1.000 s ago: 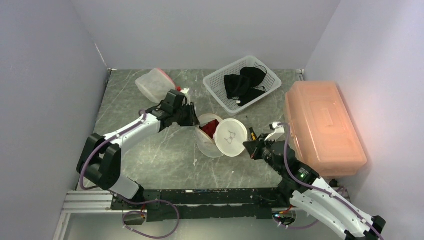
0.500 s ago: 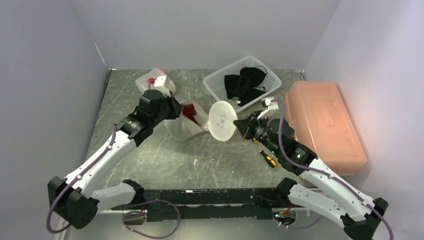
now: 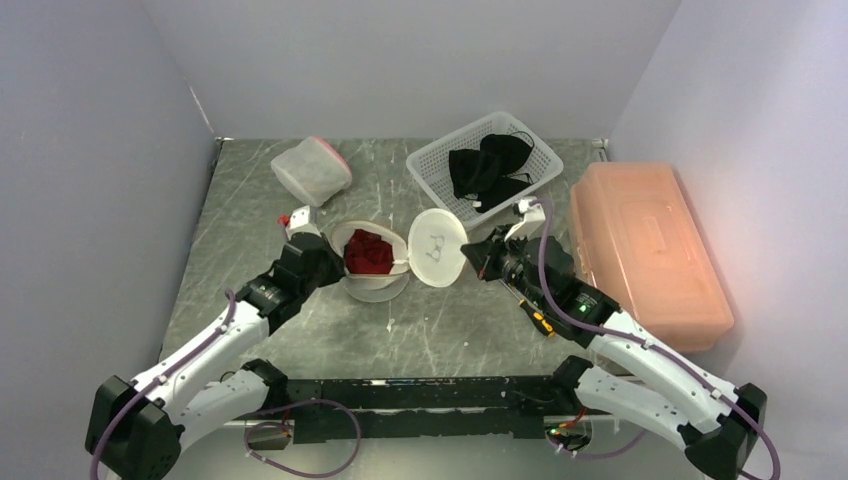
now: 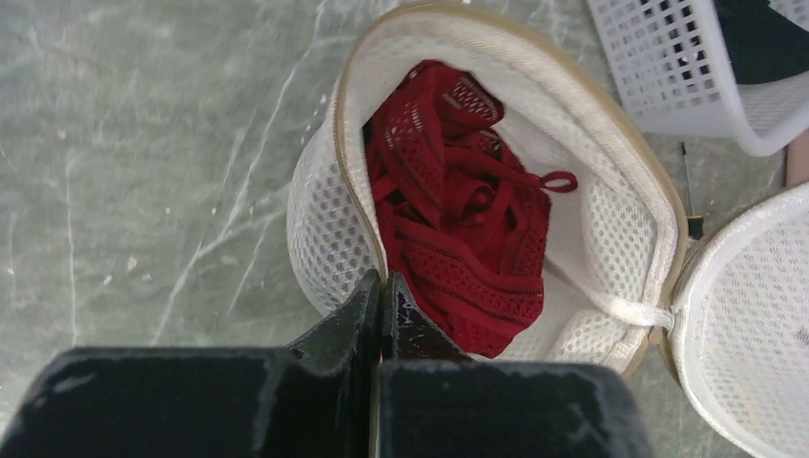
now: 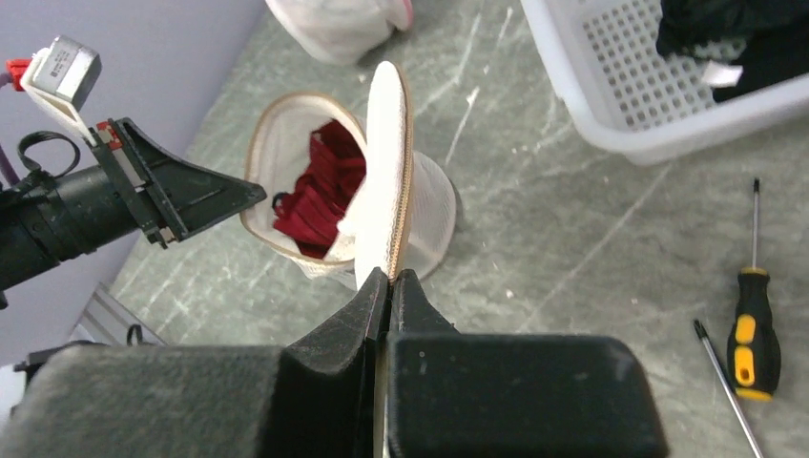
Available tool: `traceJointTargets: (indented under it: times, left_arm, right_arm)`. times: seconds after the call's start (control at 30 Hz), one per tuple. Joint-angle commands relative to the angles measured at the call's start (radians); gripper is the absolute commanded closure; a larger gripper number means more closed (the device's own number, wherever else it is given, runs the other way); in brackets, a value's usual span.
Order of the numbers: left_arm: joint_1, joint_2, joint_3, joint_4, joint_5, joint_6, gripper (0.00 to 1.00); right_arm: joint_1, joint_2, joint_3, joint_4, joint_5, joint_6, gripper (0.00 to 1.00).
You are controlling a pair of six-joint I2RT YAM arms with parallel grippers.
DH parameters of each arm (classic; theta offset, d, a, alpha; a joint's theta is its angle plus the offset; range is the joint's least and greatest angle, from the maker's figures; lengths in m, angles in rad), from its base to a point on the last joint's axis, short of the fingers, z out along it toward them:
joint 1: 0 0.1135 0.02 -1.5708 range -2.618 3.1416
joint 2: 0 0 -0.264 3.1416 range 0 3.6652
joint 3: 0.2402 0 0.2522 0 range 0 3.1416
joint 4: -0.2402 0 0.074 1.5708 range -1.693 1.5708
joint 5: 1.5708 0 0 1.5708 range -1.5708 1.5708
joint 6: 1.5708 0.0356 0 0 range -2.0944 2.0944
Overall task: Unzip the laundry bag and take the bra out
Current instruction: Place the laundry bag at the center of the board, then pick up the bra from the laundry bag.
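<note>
The white mesh laundry bag [image 3: 375, 283] lies unzipped at mid-table, its round lid [image 3: 437, 248] folded up to the right. A red lace bra [image 3: 368, 250] is bunched inside. In the left wrist view my left gripper [image 4: 383, 281] is shut on the near rim of the bag [image 4: 320, 229], right beside the bra [image 4: 448, 219]. In the right wrist view my right gripper [image 5: 389, 277] is shut on the edge of the lid [image 5: 386, 162], holding it upright. The bra [image 5: 320, 186] shows behind it.
A white basket [image 3: 440, 165] with black clothes stands at the back. A second zipped mesh bag [image 3: 312, 168] lies back left. An orange plastic box [image 3: 645, 250] fills the right side. A screwdriver [image 3: 535, 315] lies under my right arm.
My left arm moved left and shut on the rim. The bag shifted left. The right gripper lifted the lid up and toward the back.
</note>
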Motion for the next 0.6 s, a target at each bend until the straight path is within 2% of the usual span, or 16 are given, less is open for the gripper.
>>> traceJointTargets:
  times: [0.0,0.17,0.27,0.3,0.33,0.4,0.47,0.5,0.57]
  left_arm:
    - [0.003,-0.042,-0.039,0.05,-0.034,-0.119,0.97]
    - [0.003,-0.053,-0.025,-0.023,-0.001,-0.132,0.95]
    - [0.003,-0.051,-0.017,-0.065,0.013,-0.135,0.84]
    - [0.003,-0.046,-0.013,-0.082,0.015,-0.134,0.8]
    - [0.003,-0.043,-0.008,-0.098,0.016,-0.132,0.78]
    - [0.003,-0.04,-0.001,-0.132,0.012,-0.13,0.73]
    - [0.003,-0.04,0.006,-0.16,0.003,-0.128,0.7]
    - [0.003,-0.04,0.009,-0.171,-0.003,-0.124,0.69]
    - [0.003,-0.042,0.02,-0.186,-0.005,-0.113,0.67]
  right_arm:
    - [-0.001,-0.057,-0.053,0.006,0.024,0.028,1.0]
    - [-0.002,-0.142,-0.146,-0.045,0.052,0.054,1.0]
    - [-0.001,-0.176,-0.201,-0.061,0.064,0.075,1.0]
    - [-0.002,-0.182,-0.217,-0.066,0.068,0.083,0.96]
    - [-0.002,-0.184,-0.229,-0.067,0.07,0.09,0.86]
    - [-0.002,-0.185,-0.244,-0.069,0.081,0.097,0.58]
    - [-0.002,-0.185,-0.243,-0.079,0.092,0.096,0.37]
    - [-0.001,-0.184,-0.236,-0.087,0.095,0.093,0.32]
    - [-0.001,-0.187,-0.209,-0.113,0.097,0.078,0.27]
